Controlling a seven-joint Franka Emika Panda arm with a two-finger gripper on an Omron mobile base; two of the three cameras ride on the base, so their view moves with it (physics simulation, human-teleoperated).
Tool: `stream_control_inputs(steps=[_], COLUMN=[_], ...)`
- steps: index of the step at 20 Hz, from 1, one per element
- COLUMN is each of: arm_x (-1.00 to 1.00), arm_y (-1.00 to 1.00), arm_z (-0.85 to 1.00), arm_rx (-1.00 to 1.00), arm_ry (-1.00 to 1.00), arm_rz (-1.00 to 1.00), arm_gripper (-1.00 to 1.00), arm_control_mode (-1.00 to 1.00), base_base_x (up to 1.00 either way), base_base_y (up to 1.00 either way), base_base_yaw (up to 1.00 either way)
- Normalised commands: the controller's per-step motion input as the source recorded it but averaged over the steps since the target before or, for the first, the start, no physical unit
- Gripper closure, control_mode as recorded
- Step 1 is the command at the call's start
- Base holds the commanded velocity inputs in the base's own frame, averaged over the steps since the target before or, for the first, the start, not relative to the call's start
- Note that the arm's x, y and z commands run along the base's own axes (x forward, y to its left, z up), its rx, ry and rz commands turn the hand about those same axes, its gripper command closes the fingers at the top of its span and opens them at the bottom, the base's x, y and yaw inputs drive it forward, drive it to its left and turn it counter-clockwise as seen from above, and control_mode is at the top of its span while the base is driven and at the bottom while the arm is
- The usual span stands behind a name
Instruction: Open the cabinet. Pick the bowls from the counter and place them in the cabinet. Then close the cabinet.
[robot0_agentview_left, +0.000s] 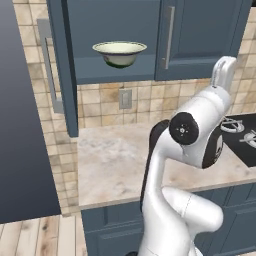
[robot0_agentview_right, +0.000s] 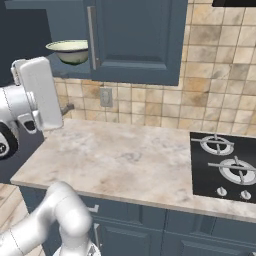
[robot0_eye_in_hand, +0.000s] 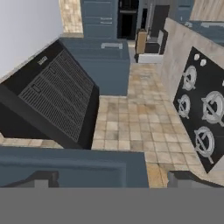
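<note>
In the left base view we see the cabinet (robot0_agentview_left: 200, 35) with its left door (robot0_agentview_left: 62, 65) swung open toward us, and one pale cream-green bowl (robot0_agentview_left: 120, 53) sits inside on the bottom shelf, upright. The right base view shows the same bowl (robot0_agentview_right: 70, 51) partly behind the closed right door (robot0_agentview_right: 135, 35), just left of its silver handle (robot0_agentview_right: 92, 37); here the surface (robot0_agentview_right: 125, 160) is seen wide, with the black stovetop (robot0_agentview_right: 225, 167) at its right end. The hand view gives what the base views do not: the gripper (robot0_eye_in_hand: 111, 179) with its two dark fingertips (robot0_eye_in_hand: 43, 178) far apart, so it is open and holds nothing, looking along the tiled wall (robot0_eye_in_hand: 131, 118) with the burners (robot0_eye_in_hand: 203, 109) at the right.
</note>
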Motion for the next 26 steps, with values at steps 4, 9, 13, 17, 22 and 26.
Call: stream_control_inputs(steps=[4,9,13,17,22,26], arm_x=[-0.71,-0.66,-0.45,-0.17,0.00,0.00], arm_y=[0.46,0.41,0.58,0.91,0.96,0.99], arm_z=[0.00,0.00,0.00,-0.01,-0.07,-0.13], arm_rx=[0.02,0.06,0.03,0.00,0.00,-0.02], arm_ry=[-0.19,-0.07,-0.02,-0.02,0.01,0.00], arm_rz=[0.00,-0.06,-0.12,-0.09,-0.06,-0.09], arm_gripper=[-1.00,-1.00,-1.00,-1.00,-1.00,-1.00], arm_control_mode=[-1.00,-1.00,-1.00,-1.00,-1.00,-1.00], base_base_x=[0.00,0.00,0.00,0.00,0.00,0.00], base_base_y=[0.00,0.00,0.00,0.00,0.00,0.00], base_base_yaw=[0.00,0.00,0.00,0.00,0.00,0.00])
